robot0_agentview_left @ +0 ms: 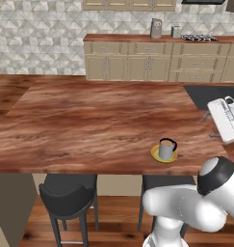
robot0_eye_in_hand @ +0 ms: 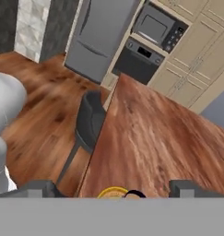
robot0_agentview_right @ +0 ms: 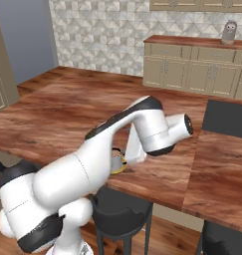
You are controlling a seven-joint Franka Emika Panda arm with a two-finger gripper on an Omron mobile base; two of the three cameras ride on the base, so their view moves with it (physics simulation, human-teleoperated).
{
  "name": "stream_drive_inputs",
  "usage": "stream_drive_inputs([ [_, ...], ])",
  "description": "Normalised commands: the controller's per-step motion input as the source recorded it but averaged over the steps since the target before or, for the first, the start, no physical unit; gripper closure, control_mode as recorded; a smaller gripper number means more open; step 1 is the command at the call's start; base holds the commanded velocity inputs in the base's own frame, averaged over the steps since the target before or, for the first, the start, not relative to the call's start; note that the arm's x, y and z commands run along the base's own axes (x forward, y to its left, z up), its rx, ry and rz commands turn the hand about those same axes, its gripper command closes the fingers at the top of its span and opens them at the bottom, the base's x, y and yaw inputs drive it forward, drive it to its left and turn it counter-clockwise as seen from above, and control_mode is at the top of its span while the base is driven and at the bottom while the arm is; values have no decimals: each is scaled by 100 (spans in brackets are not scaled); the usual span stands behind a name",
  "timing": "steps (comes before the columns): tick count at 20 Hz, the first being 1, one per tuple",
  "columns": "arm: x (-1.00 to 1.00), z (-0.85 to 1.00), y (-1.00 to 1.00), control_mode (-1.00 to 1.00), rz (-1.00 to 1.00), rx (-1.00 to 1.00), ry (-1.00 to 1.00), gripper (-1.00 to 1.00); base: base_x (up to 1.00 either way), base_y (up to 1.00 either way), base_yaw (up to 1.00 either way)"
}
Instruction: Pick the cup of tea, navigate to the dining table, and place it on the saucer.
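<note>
The small grey cylindrical mug of tea (robot0_agentview_left: 166, 149) stands upright on the small round shallow yellow saucer (robot0_agentview_left: 157, 156), its base inside the yellow rim, which shows all around it. Light brown liquid fills it near the brim, and its dark loop handle points toward about 2 o'clock in the left base view. Cup and saucer sit on the large rectangular dining table (robot0_agentview_left: 89, 125) with the glossy reddish-brown wood-grain top, near its front edge, at about 5 o'clock from the table's middle in that view. In the right base view a slice of the saucer (robot0_agentview_right: 120, 167) and mug (robot0_agentview_right: 115, 159) shows near the table's (robot0_agentview_right: 62, 119) near edge.
</note>
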Motion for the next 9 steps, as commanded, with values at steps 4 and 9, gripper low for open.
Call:
stream_drive_inputs([
  [4,-26,52,43,-100,-1,-15,-14,-100,0,0,0],
  [9,-23,16,22,-100,-3,-12,-19,-100,0,0,0],
])
